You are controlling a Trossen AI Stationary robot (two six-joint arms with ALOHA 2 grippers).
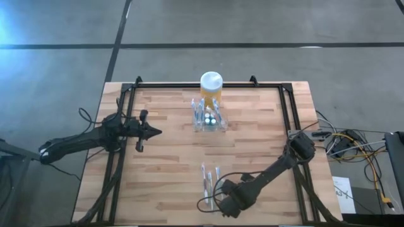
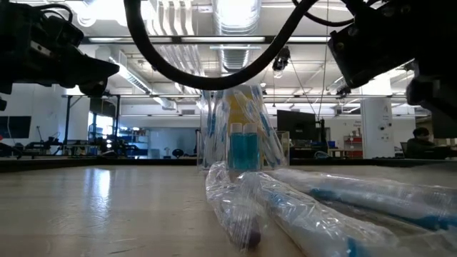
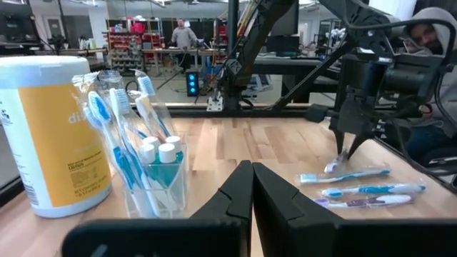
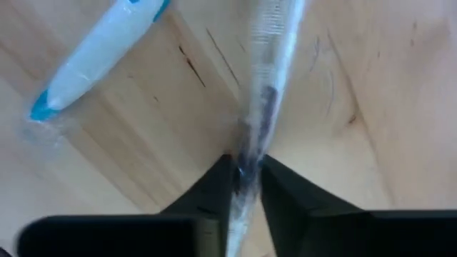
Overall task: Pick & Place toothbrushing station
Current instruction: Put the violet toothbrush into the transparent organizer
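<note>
Wooden slats make up the surface (image 1: 252,145), framed by a black rail, with grey floor all round. Toward the far edge at the middle stands the clear station (image 1: 209,120), already holding brushes and small bottles, touching or just beside the jar (image 1: 211,85) behind it. Near the front edge lie four wrapped brushes (image 1: 209,180), three of them side by side.

Over their near ends sits the right end effector (image 4: 245,178), its fingers drawn in on one wrapped brush (image 4: 265,78) so the film is pinched between the tips; it appears gripped, though the brush lies on the wood.

To do this step well, the grip should be firm on the handle and not only on loose film, then the lift should go straight up so the neighbouring brush (image 4: 96,57) is not dragged along.

Open wood lies between the brushes and the station, giving a free path. The front edge is close, so any slip could send a brush off.

At the left side hovers the left end effector (image 1: 151,132), shut and empty, well apart from the station.
</note>
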